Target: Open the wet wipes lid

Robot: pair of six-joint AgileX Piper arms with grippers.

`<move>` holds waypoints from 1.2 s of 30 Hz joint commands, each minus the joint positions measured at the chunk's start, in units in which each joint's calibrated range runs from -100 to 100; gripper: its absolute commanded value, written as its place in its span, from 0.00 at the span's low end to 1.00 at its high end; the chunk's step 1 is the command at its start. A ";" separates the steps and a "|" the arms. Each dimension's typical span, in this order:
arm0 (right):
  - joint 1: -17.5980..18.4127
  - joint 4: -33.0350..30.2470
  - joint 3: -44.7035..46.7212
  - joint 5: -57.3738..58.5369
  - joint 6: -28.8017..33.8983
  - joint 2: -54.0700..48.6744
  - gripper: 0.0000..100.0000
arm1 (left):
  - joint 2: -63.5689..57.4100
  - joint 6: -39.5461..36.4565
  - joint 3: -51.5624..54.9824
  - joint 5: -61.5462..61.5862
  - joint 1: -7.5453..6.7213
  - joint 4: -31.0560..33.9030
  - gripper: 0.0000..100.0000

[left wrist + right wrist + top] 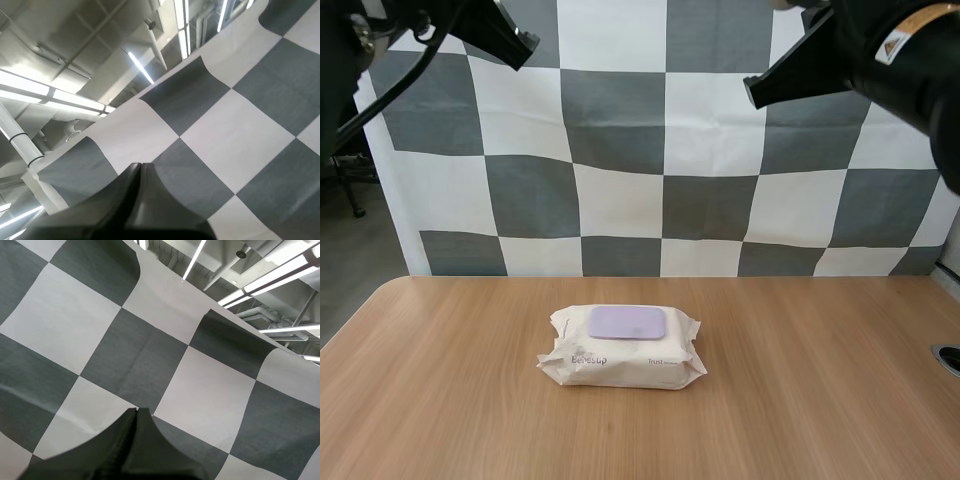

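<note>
the pack of wet wipes (620,362) is cream white, with small dark print on its front. its lid (626,322) is plain pale lilac. the desk (820,380) is light brown with fine wood grain. the left hand (139,167) and the right hand (136,412) are black.

The right gripper (136,411) is closed on itself. Its two black fingers (157,452) lie flat against each other as one dark wedge, tips meeting in a blunt point. A thin seam runs down the middle, faint ribbing along one side of it.
</note>
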 commanded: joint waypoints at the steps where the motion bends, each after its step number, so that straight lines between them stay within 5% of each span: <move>1: -0.01 5.98 0.32 68.04 -17.73 1.55 0.00 | 0.14 -0.17 7.78 76.42 0.05 1.15 0.00; 11: -0.01 8.69 19.91 56.08 -22.89 1.72 0.00 | 0.25 -2.37 29.46 54.21 0.05 2.67 0.16; 19: 1.25 10.99 23.05 52.80 -25.18 6.09 0.00 | 3.80 -4.59 38.14 40.92 0.05 3.32 0.14; 24: 1.33 12.49 23.05 52.61 -25.27 9.89 0.00 | 9.49 -8.67 38.11 30.92 0.20 3.32 0.00; 29: 1.33 13.04 23.05 52.61 -26.52 11.37 0.00 | 15.27 -9.02 38.11 20.45 2.28 3.32 0.00; 36: 1.33 15.87 23.05 51.40 -28.81 11.43 0.00 | 24.04 -6.14 36.94 14.81 8.67 3.32 0.00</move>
